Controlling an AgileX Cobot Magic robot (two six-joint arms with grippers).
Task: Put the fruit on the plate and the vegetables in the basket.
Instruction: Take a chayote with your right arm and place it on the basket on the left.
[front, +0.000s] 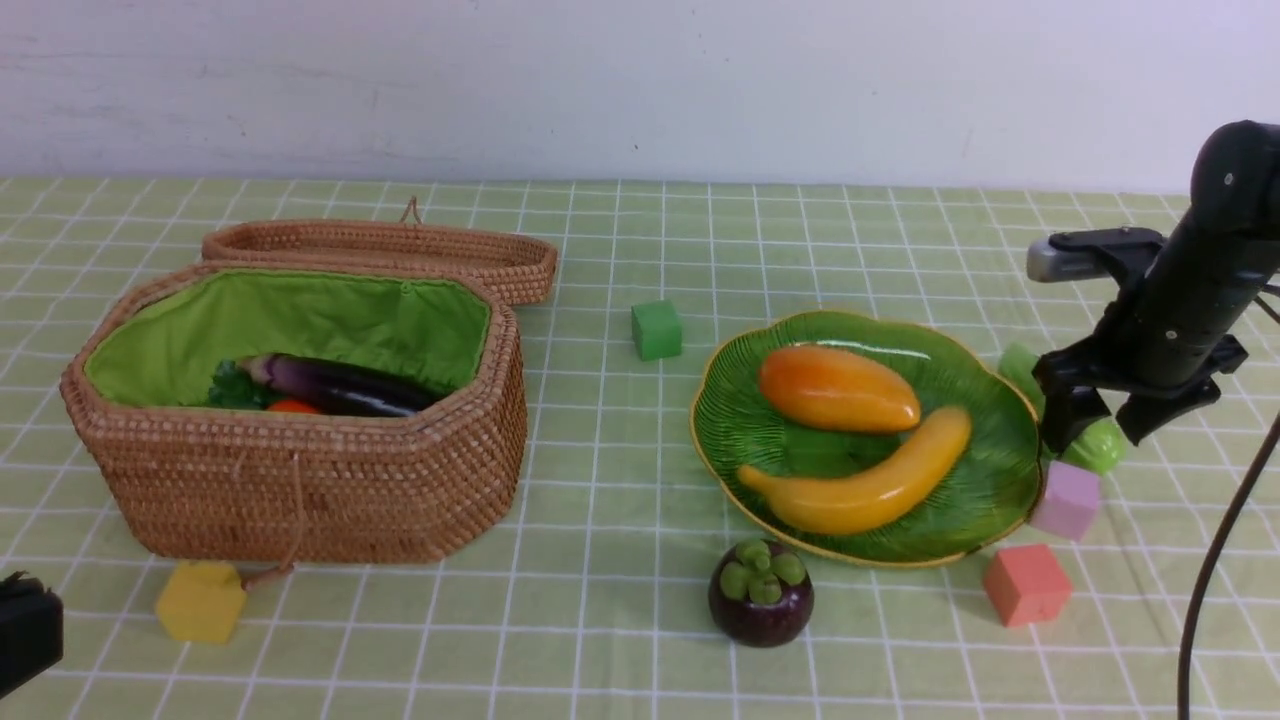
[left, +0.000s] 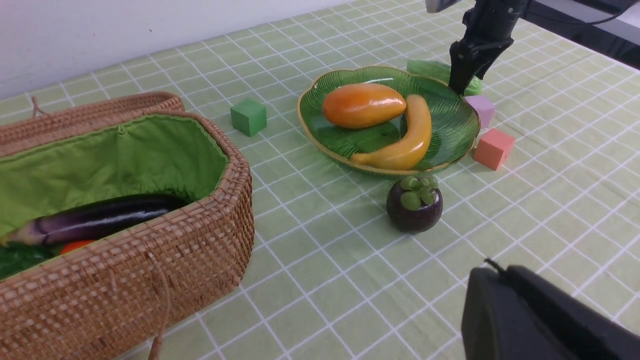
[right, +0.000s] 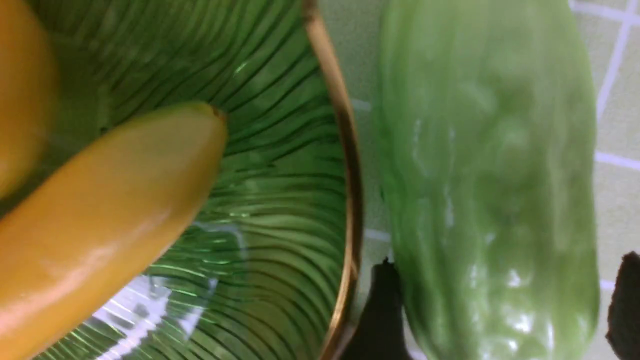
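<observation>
Right hand (front: 1097, 440) wide open; fingers straddle the gourd (front: 1102, 452), just beside the plate (front: 1010, 480)

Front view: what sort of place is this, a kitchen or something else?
Probably a staged robot test setup, not a kitchen: a checked tablecloth against a bare wall, a glossy toy banana on a plate, and loose coloured cubes like the green cube.

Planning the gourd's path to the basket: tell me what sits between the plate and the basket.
Front view: only the green cube stands between the basket and the plate, toward their far side; otherwise bare checked cloth.
</observation>
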